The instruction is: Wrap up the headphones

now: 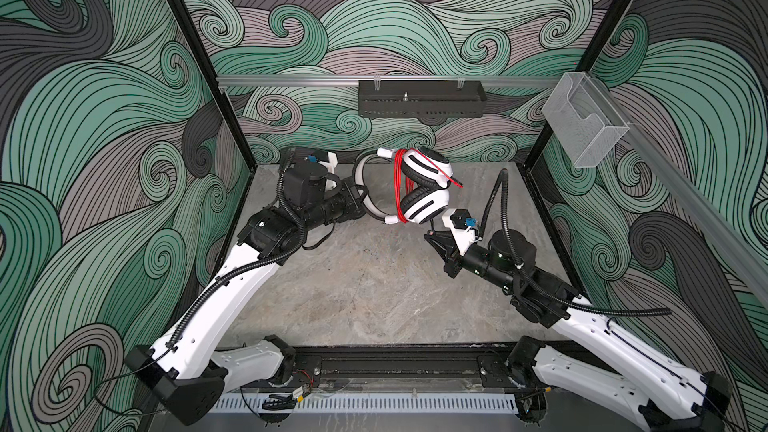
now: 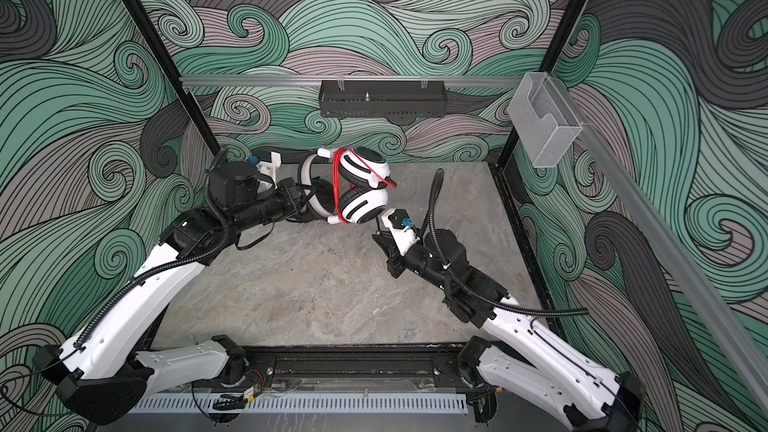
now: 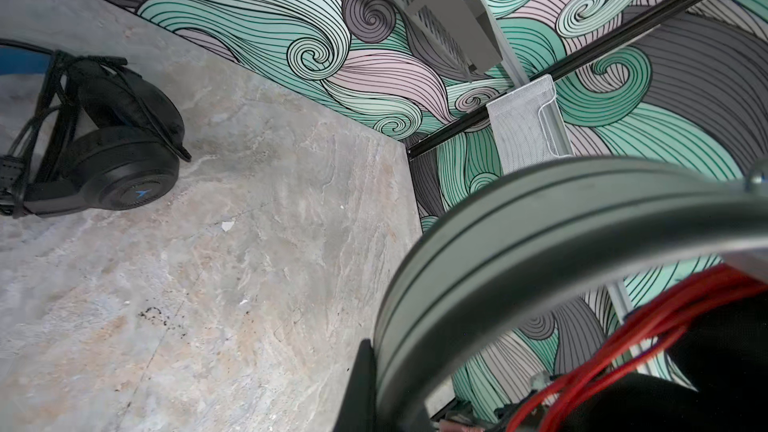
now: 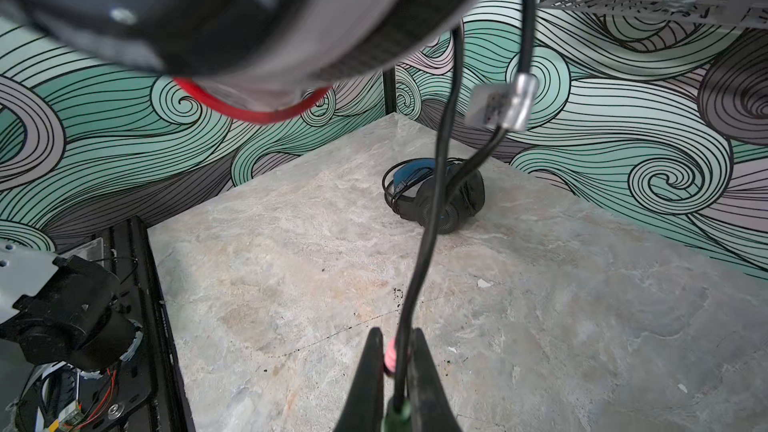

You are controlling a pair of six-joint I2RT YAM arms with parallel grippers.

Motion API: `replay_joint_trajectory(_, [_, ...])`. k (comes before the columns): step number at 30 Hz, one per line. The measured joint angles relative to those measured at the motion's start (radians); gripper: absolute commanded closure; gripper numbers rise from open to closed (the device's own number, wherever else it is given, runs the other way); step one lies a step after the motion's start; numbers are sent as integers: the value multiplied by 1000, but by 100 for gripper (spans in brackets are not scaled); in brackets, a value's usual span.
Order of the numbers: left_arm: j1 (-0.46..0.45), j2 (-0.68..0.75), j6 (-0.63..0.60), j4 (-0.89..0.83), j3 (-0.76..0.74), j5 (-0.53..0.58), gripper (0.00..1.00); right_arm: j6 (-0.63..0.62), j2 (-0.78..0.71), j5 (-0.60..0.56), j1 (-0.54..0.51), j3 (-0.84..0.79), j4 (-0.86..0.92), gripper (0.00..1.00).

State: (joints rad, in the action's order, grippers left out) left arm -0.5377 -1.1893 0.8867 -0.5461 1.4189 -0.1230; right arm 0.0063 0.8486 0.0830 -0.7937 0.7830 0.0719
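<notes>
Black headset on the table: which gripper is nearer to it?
Left. The left gripper, shut on the white headset, is raised close by the black headset; the right gripper, shut on the cable, is farther across the table.

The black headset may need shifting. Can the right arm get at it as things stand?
Probably not yet. The right hand is shut on a black cable, and the left hand holds the white headset up close by; the black headset lies farther off on the table.
</notes>
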Motion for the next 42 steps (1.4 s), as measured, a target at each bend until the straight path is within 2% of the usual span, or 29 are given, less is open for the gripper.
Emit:
replay_joint_trajectory(8, [0, -20, 64, -31, 24, 27, 100, 18, 10, -40, -22, -24, -47, 100])
replay_joint_trajectory(19, [-12, -135, 18, -193, 167, 219, 100, 6, 90, -179, -150, 61, 24, 100])
replay_joint_trajectory(26, [-64, -197, -78, -277, 195, 374, 100, 3, 177, -217, -190, 188, 199, 100])
replay_joint_trajectory(30, [-100, -226, -150, -309, 202, 470, 100, 19, 251, -210, -195, 266, 300, 100])
replay_joint_trajectory(35, [-142, -233, -250, -307, 155, 564, 100, 62, 327, -147, -195, 353, 414, 100])
replay_joint_trajectory(42, [-159, -275, -356, -300, 65, 582, 100, 87, 438, -74, -196, 495, 568, 100])
